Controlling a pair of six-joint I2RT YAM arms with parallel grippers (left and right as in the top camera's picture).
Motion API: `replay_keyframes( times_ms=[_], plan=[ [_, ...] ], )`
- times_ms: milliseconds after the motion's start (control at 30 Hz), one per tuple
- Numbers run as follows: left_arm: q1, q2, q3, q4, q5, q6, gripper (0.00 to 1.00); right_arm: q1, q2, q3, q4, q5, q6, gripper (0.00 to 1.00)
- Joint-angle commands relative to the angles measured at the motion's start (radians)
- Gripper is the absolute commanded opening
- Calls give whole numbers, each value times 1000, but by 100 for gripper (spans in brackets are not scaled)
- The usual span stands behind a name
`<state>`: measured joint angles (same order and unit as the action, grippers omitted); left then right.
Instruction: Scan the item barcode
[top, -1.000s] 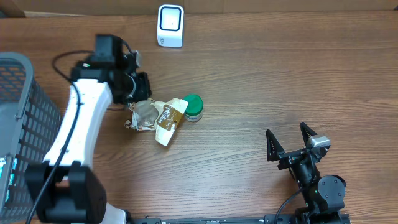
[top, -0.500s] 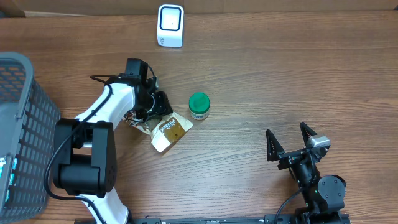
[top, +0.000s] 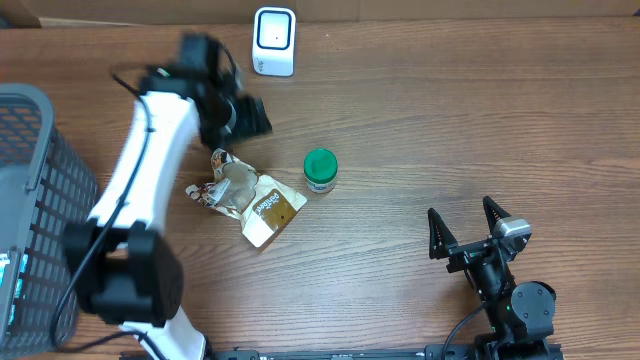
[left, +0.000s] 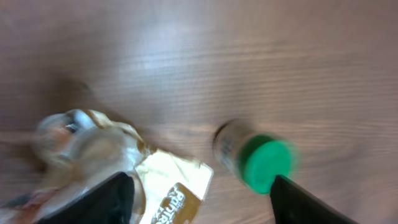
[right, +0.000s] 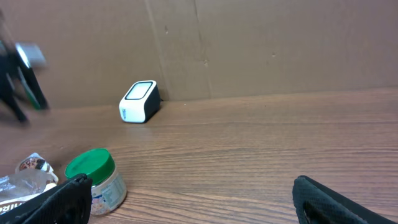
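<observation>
Brown wood-grain table (top: 420, 110) with a cardboard wall (right: 280, 43) behind it, pretty bare setup. Far left, well away from both tools, there's a dark grey plastic mesh basket (top: 40, 170). Next over is the left gripper (top: 255, 117) on its white arm. It's motion-blurred from above, but its wrist cam shows the two black fingers (left: 115, 199) spread wide with nothing between them, so it's let go and empty.

Lying flat on the table just below that gripper is the crumpled clear-and-gold snack packet (top: 245, 195), the thing to scan. There's white script on its brown label, but it's too smeared to read. Beyond the left gripper, up by the wall, stands the white boxy barcode scanner (top: 274, 41). A small jar with a green lid (top: 320, 170) stands upright near the packet, not touching it, label too tiny to read. Way over right, the right gripper (top: 460, 210) sits with its jaws wide apart, empty, far from all of it.
</observation>
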<state>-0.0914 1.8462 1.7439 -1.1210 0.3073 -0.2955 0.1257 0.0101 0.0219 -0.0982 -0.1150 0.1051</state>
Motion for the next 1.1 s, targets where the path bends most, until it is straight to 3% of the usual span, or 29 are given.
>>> replay_keyframes(
  times_ms=[0, 200, 300, 433, 700, 933, 1067],
  plan=[
    [59, -124, 244, -98, -54, 12, 99, -3, -7, -3, 4, 6, -2, 100],
    [251, -201, 613, -346, -53, 21, 100, -3, -7, -3, 4, 6, -2, 100],
    [380, -240, 686, -448, -101, 34, 100, -3, -7, -3, 4, 6, -2, 100],
    [589, -270, 686, -569, -295, -40, 94, -3, -7, -3, 4, 6, -2, 100],
    [902, -251, 515, -538, -366, -170, 94, -3, -7, -3, 4, 6, -2, 100],
    [1019, -246, 216, -404, -367, -169, 93, -3, -7, -3, 4, 6, -2, 100],
    [1062, -243, -20, -234, -370, -168, 92, -3, -7, -3, 4, 6, -2, 100]
  ],
)
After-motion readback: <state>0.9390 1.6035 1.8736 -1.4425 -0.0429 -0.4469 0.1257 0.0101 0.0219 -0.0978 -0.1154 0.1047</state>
